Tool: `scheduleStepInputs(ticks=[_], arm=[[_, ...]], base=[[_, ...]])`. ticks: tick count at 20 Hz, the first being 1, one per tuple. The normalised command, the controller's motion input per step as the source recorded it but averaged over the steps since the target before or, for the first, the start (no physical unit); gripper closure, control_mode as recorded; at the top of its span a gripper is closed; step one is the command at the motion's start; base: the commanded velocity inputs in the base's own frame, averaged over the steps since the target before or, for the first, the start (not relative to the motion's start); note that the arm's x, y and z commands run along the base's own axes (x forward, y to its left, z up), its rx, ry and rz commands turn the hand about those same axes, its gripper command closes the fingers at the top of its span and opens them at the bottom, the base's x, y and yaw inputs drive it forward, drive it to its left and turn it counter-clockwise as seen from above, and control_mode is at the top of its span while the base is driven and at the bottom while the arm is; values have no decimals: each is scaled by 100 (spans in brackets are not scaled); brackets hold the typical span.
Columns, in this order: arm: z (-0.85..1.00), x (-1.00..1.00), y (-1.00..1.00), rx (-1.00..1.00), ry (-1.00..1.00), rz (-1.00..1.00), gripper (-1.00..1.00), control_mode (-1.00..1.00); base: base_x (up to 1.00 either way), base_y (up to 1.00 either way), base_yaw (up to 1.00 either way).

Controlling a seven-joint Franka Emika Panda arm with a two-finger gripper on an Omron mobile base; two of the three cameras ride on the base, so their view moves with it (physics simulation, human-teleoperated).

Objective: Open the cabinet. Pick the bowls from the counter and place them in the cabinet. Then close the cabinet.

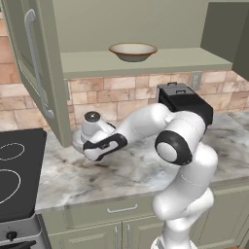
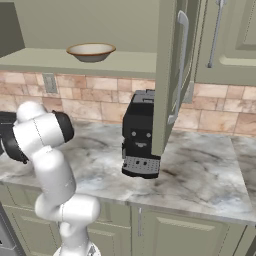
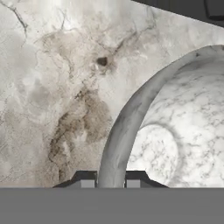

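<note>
1. We see the cabinet (image 1: 146, 29) standing open, its left door (image 1: 34, 68) swung out over the counter (image 1: 116, 170) and its pale shelf bare apart from one item.
2. The counter runs grey-beige with dark veining; a black coffee machine (image 2: 141, 135) stands on it near the back wall, and the stovetop (image 1: 17, 170) lies at the left.
3. The shallow tan bowl (image 1: 133, 51) already sits on the shelf, so we judge half the placing done.
4. The speckled grey-white bowl (image 3: 175, 131) rests on the counter, directly under the hand; in the hand view its rim arcs up between the two fingertips (image 3: 87, 179).
5. The gripper (image 3: 110, 180) straddles that rim wall, one finger outside and one inside, and is pinched onto it.
6. Key relation, as we judge it: the shelf lies above and to the right of the gripper in the left base view, so the coming move is a straight lift, then a carry up past the open door's edge.
</note>
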Motion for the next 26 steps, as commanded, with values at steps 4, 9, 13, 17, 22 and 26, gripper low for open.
scheduleStepInputs(ticks=[4, 9, 13, 17, 22, 26], arm=[[0, -99, 0, -1, 1, 0, 100, -100], [7, -94, -2, 0, 0, 0, 100, -100], [42, -55, -9, 0, 0, 0, 100, -100], [58, -32, -32, 0, 0, 0, 100, -100], [77, -36, -37, -1, 0, 0, 100, -100], [70, -59, -21, -4, 2, 0, 100, -100]], base=[[0, 0, 0], [0, 0, 0], [0, 0, 0], [0, 0, 0], [0, 0, 0], [0, 0, 0]])
